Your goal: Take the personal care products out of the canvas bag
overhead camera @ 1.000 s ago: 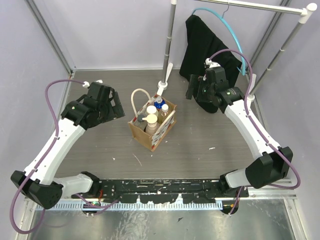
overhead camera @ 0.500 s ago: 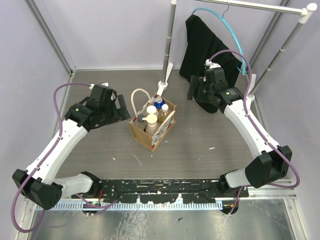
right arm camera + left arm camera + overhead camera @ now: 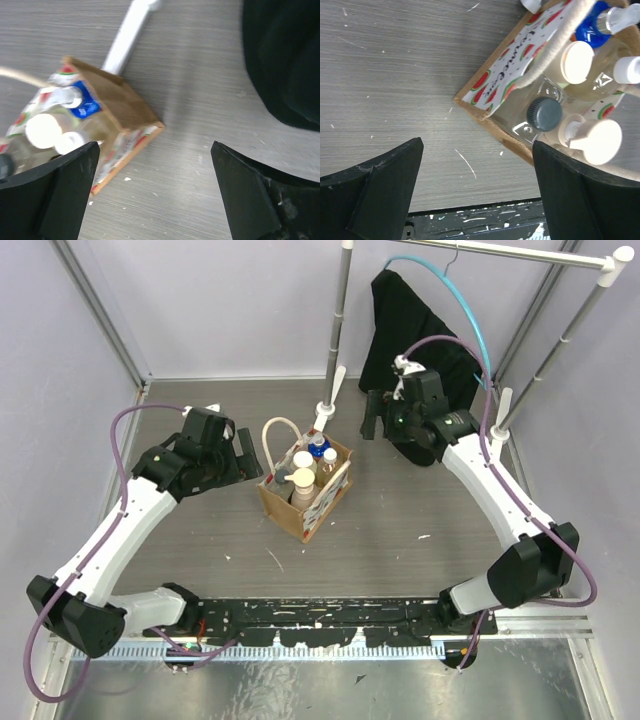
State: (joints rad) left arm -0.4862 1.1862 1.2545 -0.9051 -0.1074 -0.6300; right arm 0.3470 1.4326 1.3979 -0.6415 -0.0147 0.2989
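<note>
Counter [image 3: 420,510] seen as grey wood-grain, flecked with white scuffs; enclosed by pale lilac walls [image 3: 230,310] and metal frame posts [image 3: 100,312]. Black garment [image 3: 400,320] hung from rail [image 3: 530,253] at far right corner. Canvas bag [image 3: 283,508] stood upright mid-counter — personal care products [image 3: 303,476] packed inside, caps up. Left claw [image 3: 243,452] spread wide, empty, just left of bag; right claw [image 3: 371,417] likewise wide, nothing gripped, near garment.

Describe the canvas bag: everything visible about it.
The canvas bag is a boxy tan-brown fabric tote, open-topped, standing upright on the table, one corner toward the arms. One side carries a white watermelon print. A cream rope handle arches up at its far-left side. Capped bottles stand packed inside. Nothing grips it.
</note>
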